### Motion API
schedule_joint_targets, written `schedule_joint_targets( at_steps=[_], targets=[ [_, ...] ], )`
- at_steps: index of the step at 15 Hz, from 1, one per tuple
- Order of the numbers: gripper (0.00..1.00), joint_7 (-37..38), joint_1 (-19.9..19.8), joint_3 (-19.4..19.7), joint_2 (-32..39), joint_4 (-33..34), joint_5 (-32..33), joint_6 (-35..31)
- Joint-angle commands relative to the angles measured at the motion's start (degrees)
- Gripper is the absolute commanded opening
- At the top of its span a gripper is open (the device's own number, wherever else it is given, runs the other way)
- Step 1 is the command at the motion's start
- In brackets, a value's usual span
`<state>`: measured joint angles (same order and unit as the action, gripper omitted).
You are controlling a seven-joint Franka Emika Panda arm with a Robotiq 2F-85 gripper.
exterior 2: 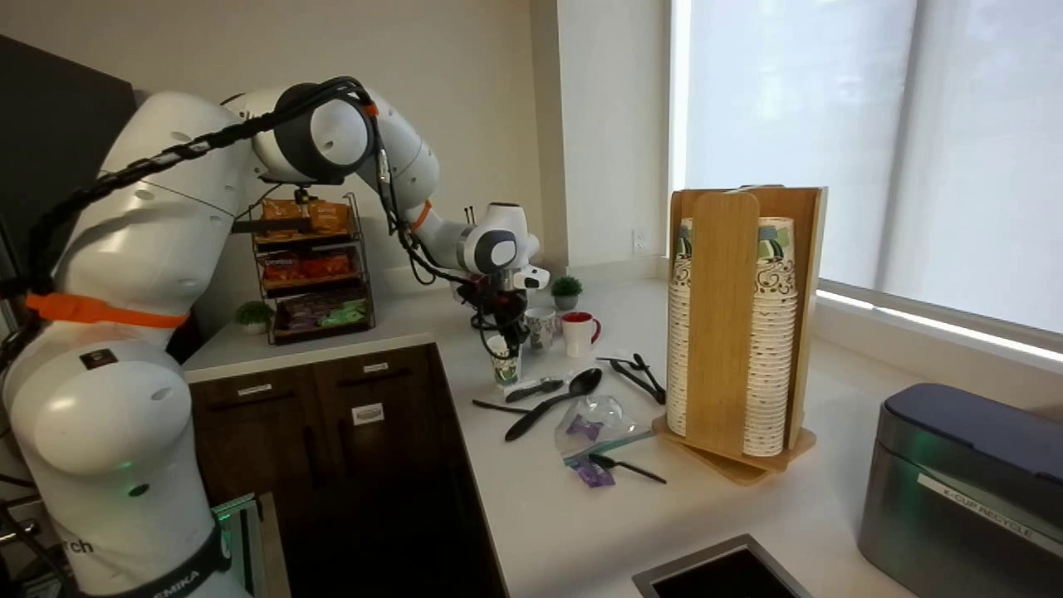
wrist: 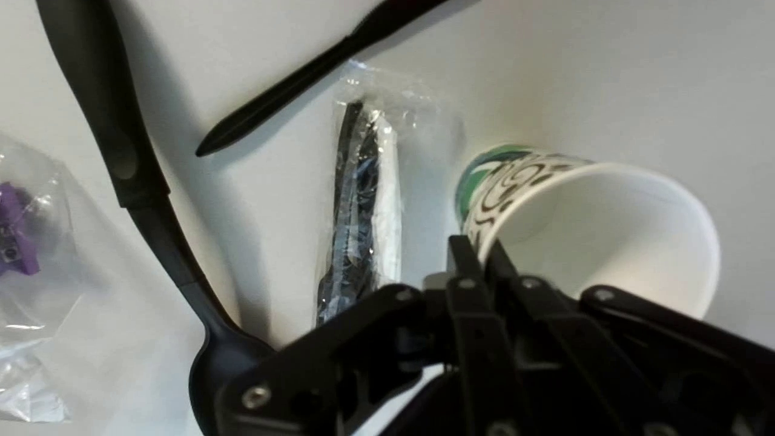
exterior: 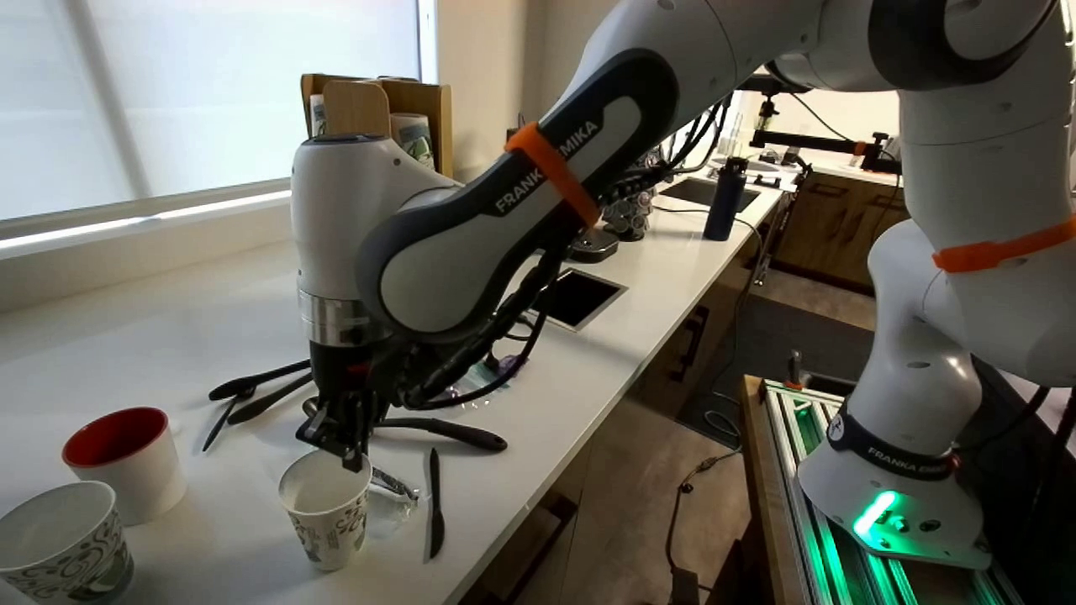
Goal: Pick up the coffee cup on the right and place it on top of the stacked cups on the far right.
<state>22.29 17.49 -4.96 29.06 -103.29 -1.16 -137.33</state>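
A white paper coffee cup with a brown scroll and green print is at the front of the white counter, upright; it also shows in an exterior view and in the wrist view. My gripper is shut on its rim, with one finger inside and one outside the wall. I cannot tell whether the cup's base touches the counter. A second patterned paper cup stands beside it. Stacked paper cups fill a wooden holder; this holder is partly hidden behind the arm in an exterior view.
A white mug with red inside stands behind the paper cups. A black spoon, a black knife, a wrapped utensil and a plastic bag lie nearby. A grey K-cup bin stands beyond the holder.
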Motion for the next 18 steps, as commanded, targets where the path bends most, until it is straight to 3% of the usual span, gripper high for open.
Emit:
schedule_joint_targets(
  at_steps=[1, 5, 9, 13, 18],
  targets=[
    [0.01, 1.1, 1.0, 0.2, -2.1, -0.7, 1.1, -1.1],
    [0.01, 3.1, 1.2, 1.5, -12.4, -5.9, 3.7, -5.9],
    [0.01, 10.2, -0.9, 3.6, -22.5, -10.3, 4.4, -10.0],
    [0.01, 16.2, -5.3, 4.0, -29.2, -14.8, 5.8, -7.9],
    [0.01, 25.3, -12.2, 4.0, -37.2, -22.5, 6.8, -10.3]
  ],
)
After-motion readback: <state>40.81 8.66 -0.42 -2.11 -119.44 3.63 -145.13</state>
